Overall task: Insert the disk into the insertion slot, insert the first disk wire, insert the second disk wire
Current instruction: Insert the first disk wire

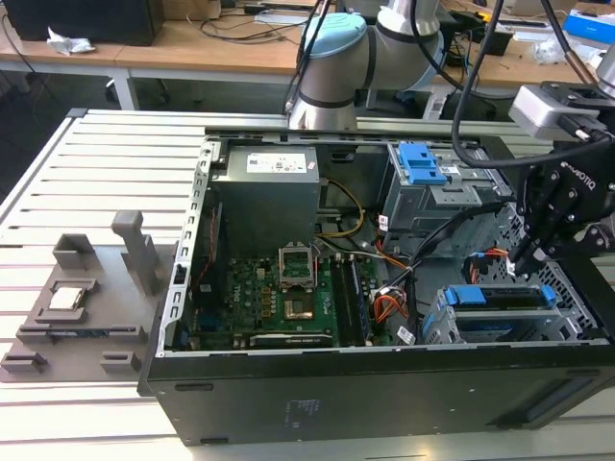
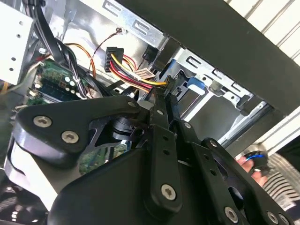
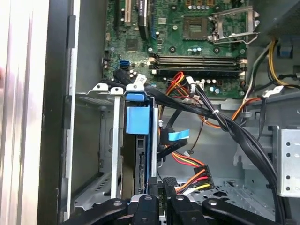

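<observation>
The hand [image 3: 161,192], clamping a wire plug [image 3: 169,181], is hovering just beside the end of the disk [image 3: 139,123] sitting in the slot [image 3: 115,140].

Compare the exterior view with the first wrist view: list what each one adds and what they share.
Exterior view adds: the open computer case, the power supply, the taller cage with a blue latch, the grey fixture tray on the slatted table at the exterior view's left, and the arm's base behind.
First wrist view adds: the gripper shut on a black wire connector trailing coloured wires, beside the disk.
Both share: the disk in its blue carrier standing in the insertion slot, and the motherboard.
</observation>
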You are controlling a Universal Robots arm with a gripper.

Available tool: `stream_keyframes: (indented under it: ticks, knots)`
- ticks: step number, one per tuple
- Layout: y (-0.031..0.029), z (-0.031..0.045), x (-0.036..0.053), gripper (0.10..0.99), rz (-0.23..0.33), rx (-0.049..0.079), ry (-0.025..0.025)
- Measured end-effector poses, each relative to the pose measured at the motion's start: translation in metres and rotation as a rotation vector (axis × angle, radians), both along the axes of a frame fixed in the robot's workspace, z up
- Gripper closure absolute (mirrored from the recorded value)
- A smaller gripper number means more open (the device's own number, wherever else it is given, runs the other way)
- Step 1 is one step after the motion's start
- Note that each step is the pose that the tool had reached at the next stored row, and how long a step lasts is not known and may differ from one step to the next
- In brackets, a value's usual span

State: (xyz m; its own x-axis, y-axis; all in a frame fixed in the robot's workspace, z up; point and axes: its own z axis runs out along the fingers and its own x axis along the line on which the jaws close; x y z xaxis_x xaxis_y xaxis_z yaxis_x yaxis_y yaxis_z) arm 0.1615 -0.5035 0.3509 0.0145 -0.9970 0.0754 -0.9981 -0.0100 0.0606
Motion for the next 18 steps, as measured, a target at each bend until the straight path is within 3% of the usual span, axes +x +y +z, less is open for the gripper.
stream_keyframes:
  ticks: [6, 9, 11, 13, 18]
  knots:
    - [0.0, 0.0, -0.0011, 0.922, -0.012, 0.0, 0.0]
    - [0.0, 0.0, -0.0128, 0.922, -0.012, 0.001, 0.0]
    - [-0.0008, 0.0, -0.0155, 0.922, -0.012, 0.001, 0.0]
    - [-0.0076, -0.0001, -0.0167, 0.922, -0.012, 0.001, 0.0]
    - [-0.0164, -0.0009, -0.0173, 0.922, -0.012, 0.001, 0.0]
